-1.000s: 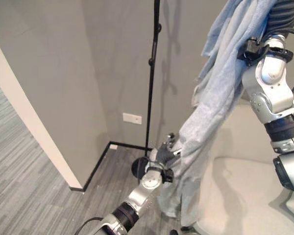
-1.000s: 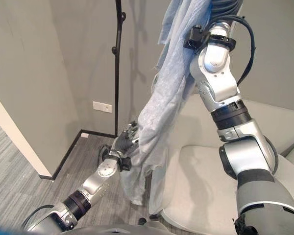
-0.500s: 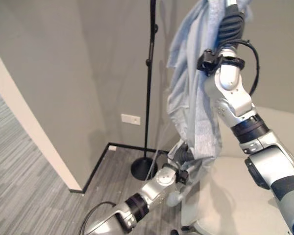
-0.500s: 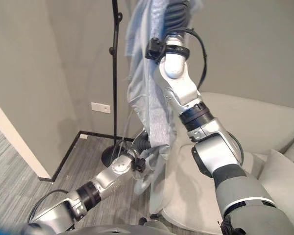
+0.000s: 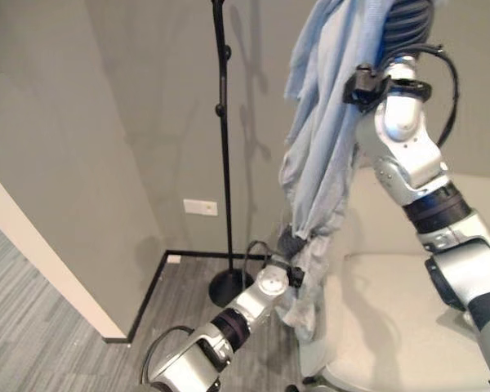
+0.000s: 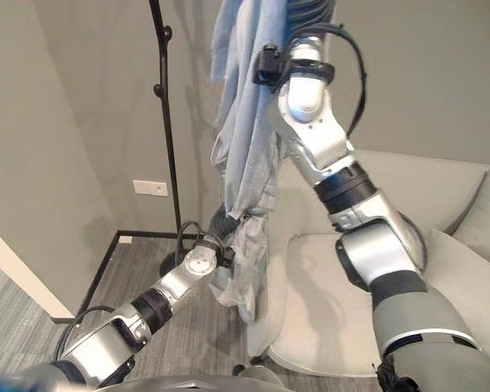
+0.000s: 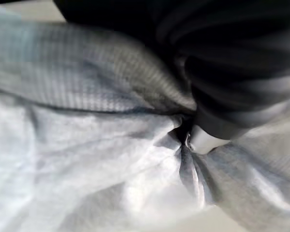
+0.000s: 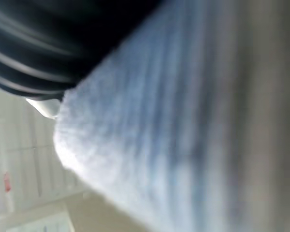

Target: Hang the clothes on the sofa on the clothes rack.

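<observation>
A light blue garment (image 5: 327, 163) hangs in long folds from my raised right hand (image 5: 407, 20), whose dark ribbed cover shows at the top with cloth draped over it. My left hand (image 5: 288, 243) is low down, shut on the garment's lower part, where the cloth (image 7: 135, 159) bunches into a tight gather against the hand. The black clothes rack pole (image 5: 223, 163) stands upright to the left of the garment, apart from it, on a round base (image 5: 229, 286). The garment (image 6: 245, 147) hangs between the rack and the sofa (image 6: 327, 286).
The light grey sofa (image 5: 392, 327) fills the lower right, with a cushion (image 6: 465, 278) on it. Grey walls meet behind the rack, with a white socket plate (image 5: 200, 207). A white wall edge (image 5: 41, 261) juts in at the left above grey striped flooring (image 5: 49, 343).
The camera has shifted. My right arm held the garment up in nearly the same place, and it still hangs a little off the pole. My left hand closed on the lower cloth.
</observation>
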You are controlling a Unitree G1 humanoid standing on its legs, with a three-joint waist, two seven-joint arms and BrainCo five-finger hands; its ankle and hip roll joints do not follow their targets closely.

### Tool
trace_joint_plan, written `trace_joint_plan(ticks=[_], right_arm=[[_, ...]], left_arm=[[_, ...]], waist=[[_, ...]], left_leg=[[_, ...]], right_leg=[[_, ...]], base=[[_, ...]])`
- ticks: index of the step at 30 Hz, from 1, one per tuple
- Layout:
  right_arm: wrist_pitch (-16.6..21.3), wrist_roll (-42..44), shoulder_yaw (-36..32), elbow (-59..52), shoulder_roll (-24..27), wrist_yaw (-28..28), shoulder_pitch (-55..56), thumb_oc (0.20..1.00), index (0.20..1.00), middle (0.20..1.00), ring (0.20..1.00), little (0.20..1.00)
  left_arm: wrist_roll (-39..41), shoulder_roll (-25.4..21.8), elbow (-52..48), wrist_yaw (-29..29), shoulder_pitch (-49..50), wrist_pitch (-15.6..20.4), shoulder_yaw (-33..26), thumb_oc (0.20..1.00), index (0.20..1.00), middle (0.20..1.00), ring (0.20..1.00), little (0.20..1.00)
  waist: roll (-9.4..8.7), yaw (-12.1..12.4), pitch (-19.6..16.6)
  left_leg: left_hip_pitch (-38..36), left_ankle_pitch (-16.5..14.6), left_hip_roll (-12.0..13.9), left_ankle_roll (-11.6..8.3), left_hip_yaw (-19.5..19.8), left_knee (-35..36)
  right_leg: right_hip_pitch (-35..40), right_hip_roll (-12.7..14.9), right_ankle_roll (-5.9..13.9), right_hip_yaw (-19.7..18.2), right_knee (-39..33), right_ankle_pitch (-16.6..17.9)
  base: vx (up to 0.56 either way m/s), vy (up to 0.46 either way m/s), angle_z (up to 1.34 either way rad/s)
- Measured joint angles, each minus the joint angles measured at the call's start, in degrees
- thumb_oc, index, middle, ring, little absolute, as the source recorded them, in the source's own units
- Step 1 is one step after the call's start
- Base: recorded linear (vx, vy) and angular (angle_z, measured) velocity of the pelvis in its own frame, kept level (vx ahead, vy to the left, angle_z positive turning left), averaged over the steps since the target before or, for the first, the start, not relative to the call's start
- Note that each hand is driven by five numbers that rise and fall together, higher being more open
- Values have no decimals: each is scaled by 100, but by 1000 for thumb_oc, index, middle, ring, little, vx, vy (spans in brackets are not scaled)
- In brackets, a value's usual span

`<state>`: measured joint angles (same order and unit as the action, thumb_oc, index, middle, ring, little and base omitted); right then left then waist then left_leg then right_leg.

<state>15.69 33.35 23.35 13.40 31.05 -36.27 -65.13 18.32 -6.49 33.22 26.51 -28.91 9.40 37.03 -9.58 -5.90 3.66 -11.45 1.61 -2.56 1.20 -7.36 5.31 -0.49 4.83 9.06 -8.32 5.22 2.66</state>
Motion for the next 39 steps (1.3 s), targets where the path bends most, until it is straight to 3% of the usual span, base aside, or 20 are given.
trace_joint_plan(ticks=[3, 9, 14, 16, 18, 19, 20, 21, 22, 23, 24, 25, 29, 34, 37, 39], right_arm=[[182, -212, -308, -236, 518, -71, 226, 200, 200, 200, 200, 200], [368, -486, -448, -808, 776, 34, 624, 200, 200, 200, 200, 200], [380, -721, -534, -1041, 913, 302, 834, 200, 200, 200, 200, 200], [444, -990, -787, -1493, 1206, 453, 1397, 200, 200, 200, 200, 200], [469, -1107, -1139, -1581, 1431, 566, 1828, 200, 200, 200, 200, 200], [464, -1106, -1177, -1577, 1524, 583, 1941, 200, 200, 200, 200, 200], [449, -1115, -1169, -1560, 1598, 613, 1977, 200, 200, 200, 200, 200], [431, -1271, -1170, -1536, 1733, 692, 1977, 200, 200, 200, 200, 200], [410, -1451, -1210, -1687, 1744, 693, 1976, 200, 200, 200, 200, 200], [404, -1555, -1241, -1828, 1733, 698, 1981, 200, 200, 200, 200, 200], [398, -1939, -1568, -2229, 1611, 722, 2249, 200, 200, 200, 200, 200], [417, -2128, -1692, -2409, 1562, 706, 2371, 200, 200, 200, 200, 200], [321, -2986, -1950, -2742, 1480, 628, 2665, 200, 200, 200, 200, 200], [178, -4003, -2806, -3511, 1360, 409, 3957, 200, 200, 200, 200, 200], [70, -4324, -2812, -3543, 1279, 342, 4016, 200, 200, 200, 200, 200], [-29, -4503, -2806, -3556, 1051, 146, 4016, 200, 200, 200, 200, 200]], left_arm=[[-507, -332, -452, 489, -1, 10, -521, 200, 200, 200, 200, 200], [-1709, -814, -1177, 1292, 12, -60, -1297, 200, 200, 200, 200, 200], [-2855, -1574, -1852, 1814, 67, -221, -1820, 200, 200, 200, 200, 200], [-3524, -2183, -2423, 2038, 210, -258, -2394, 200, 200, 200, 200, 200], [-3872, -2520, -2736, 2226, 211, -334, -2823, 200, 200, 200, 200, 200], [-4021, -2522, -2805, 2276, 204, -334, -2974, 200, 200, 200, 200, 200], [-4125, -2546, -2835, 2312, 198, -345, -3099, 200, 200, 200, 200, 200], [-4224, -2536, -2957, 2327, 170, -384, -3189, 200, 200, 200, 200, 200], [-4377, -2575, -3059, 2338, 174, -412, -3372, 200, 200, 200, 200, 200], [-4443, -2601, -3111, 2360, 174, -462, -3486, 200, 200, 200, 200, 200], [-4527, -2715, -3199, 2405, 199, -505, -3631, 200, 200, 200, 200, 200], [-4612, -2723, -3203, 2453, 256, -507, -3713, 200, 200, 200, 200, 200], [-4758, -2736, -3253, 2465, 454, -491, -3789, 200, 200, 200, 200, 200], [-5111, -2441, -3329, 2409, 689, -438, -3688, 200, 200, 200, 200, 200], [-5112, -2436, -3395, 2404, 743, -383, -3696, 200, 200, 200, 200, 200], [-5110, -2409, -3405, 2407, 705, -245, -3652, 200, 200, 200, 200, 200]], waist=[[32, 15, 2], [112, 94, -30], [126, 226, -44], [95, 272, -44], [265, 325, 67], [348, 356, 102], [424, 375, 118], [490, 474, 130], [467, 605, 109], [430, 673, 82], [259, 774, -26], [272, 770, -45], [274, 749, -202], [303, 596, -249], [371, 601, -247], [287, 550, -203]], left_leg=[[-53, -9, 5, 4, 11, 27], [-72, -24, 10, 10, 7, 30], [-57, -23, 5, 11, 9, 26], [33, -1, -1, 44, -4, 5], [154, 46, 102, 159, 1, -17], [178, 63, 182, 194, 4, 12], [215, 103, 236, 244, -14, 21], [241, 132, 298, 243, -36, 14], [232, 98, 296, 192, -77, 13], [249, 87, 287, 160, -115, 17], [325, 94, 198, 64, -108, -5], [340, 108, 236, 37, -79, -6], [503, 142, 405, -126, 13, -61], [1065, 27, 471, -258, 465, -519], [1265, 2, 502, -268, 476, -654], [1591, -138, 612, -467, 326, -1014]], right_leg=[[79, 12, 0, 13, -15, 1], [65, 27, 5, 14, -40, -5], [64, 31, 11, 11, -40, 0], [-44, -15, 11, -17, 82, 96], [-178, -117, 251, -56, 203, 406], [-306, -159, 304, -69, 513, 284], [-454, -212, 240, -42, 980, 38], [-605, -267, 262, 126, 1872, -429], [-547, -219, 171, 326, 1994, -709], [-384, -199, 120, 348, 1753, -784], [-87, -147, -140, 295, 1012, -970], [6, -175, -312, 303, 797, -890], [209, -381, -387, 411, 268, -644], [282, -291, -521, 992, 21, -552], [106, -277, -506, 1012, 99, -567], [-53, -167, -715, 968, 110, -522]], base=[[0, 0, 0], [-14, -2, 0], [-44, 3, -1], [-197, 31, -1], [-107, 23, 9], [-26, -10, 10], [-14, -48, 10], [48, -114, -5], [97, -90, -18], [67, -116, -29], [48, -54, -17], [26, -89, -2], [4, -18, 8], [5, 48, 60], [25, 107, 8], [82, 136, -1]])
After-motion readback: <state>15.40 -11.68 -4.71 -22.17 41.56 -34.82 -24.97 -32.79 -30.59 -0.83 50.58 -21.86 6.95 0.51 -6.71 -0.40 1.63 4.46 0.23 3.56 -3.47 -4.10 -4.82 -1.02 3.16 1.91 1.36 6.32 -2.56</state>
